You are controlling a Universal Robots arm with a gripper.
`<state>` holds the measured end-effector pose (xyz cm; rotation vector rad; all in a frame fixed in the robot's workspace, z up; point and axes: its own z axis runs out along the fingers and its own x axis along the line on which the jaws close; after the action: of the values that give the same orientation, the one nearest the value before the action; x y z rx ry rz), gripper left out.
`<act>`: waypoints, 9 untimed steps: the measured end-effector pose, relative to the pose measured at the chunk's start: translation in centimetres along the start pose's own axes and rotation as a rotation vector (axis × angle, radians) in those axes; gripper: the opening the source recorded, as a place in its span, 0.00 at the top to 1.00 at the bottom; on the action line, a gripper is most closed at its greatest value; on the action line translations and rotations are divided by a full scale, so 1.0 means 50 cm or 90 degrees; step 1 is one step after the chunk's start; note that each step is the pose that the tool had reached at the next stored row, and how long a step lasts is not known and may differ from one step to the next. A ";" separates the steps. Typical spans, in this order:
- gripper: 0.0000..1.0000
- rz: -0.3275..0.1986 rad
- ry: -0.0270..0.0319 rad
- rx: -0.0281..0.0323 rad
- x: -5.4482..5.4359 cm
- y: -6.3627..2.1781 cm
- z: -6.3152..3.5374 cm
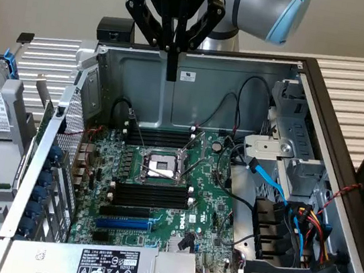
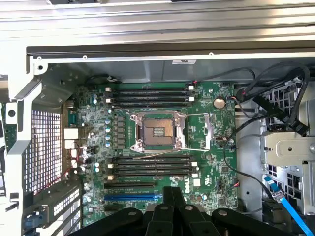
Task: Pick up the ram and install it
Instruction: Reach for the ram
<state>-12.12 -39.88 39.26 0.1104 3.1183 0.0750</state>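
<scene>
Claw (image 1: 171,75) is clenched, with nothing seen between its fingers, and is held high over the open case (image 1: 135,82). The board (image 1: 206,181) and its black slots (image 2: 152,165) are seen below. The ram's place cannot be told.

Matt grey sheet metal forms the case (image 1: 243,84); the board (image 1: 212,188) is glossy green, the slot (image 1: 122,224) shiny blue plastic, the pincer (image 1: 171,72) matt black, the grille (image 2: 47,147) perforated bare metal, the label (image 1: 109,266) smooth white paper.
</scene>
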 end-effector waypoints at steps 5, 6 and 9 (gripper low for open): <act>0.89 0.000 0.0003 0.0000 0.026 -0.002 -0.003; 0.89 0.000 0.0003 0.0000 0.035 -0.002 -0.004; 0.89 0.000 0.0003 -0.0008 0.062 -0.004 -0.006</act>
<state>-15.25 -39.88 39.50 0.1106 3.1187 0.0769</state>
